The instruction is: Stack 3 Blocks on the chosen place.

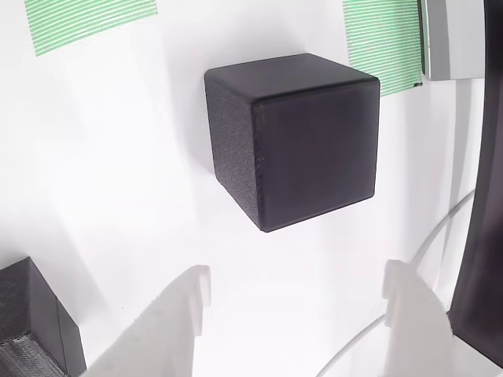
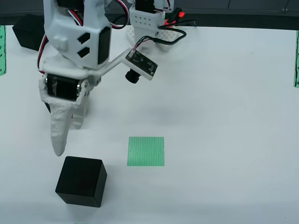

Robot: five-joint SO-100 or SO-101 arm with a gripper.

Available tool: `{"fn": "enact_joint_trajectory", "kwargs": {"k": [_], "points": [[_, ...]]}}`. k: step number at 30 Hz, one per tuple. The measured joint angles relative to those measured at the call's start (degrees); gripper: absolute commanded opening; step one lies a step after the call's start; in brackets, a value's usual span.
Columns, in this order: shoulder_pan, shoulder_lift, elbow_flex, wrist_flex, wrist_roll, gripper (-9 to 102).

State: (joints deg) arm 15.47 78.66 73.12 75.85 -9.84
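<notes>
One black cube sat near the front edge of the white table, toward its front-left corner in the overhead view, and the gripper hung just behind it with its white fingers spread wide and nothing between them. In the wrist view the same cube lay centred ahead of the two fingertips, so the step in hand looked like the first pick. To do it well, the arm probably needed to come down with one finger on each side of the cube, square to its flat faces, and close only once low enough to grip the middle. The striped green patch lay bare to the cube's right, near and with open table between, so the carry should be short. A second black block showed at the wrist view's lower-left corner, close to one finger; it could be nudged on the descent. Another dark block rested by the back-left corner, well apart.
</notes>
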Motion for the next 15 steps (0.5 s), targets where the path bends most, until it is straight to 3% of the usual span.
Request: {"fn": "enact_joint_trajectory", "kwargs": {"k": [15], "points": [[-2.1, -17.5, -21.8, 12.0, -5.6, 34]]}}
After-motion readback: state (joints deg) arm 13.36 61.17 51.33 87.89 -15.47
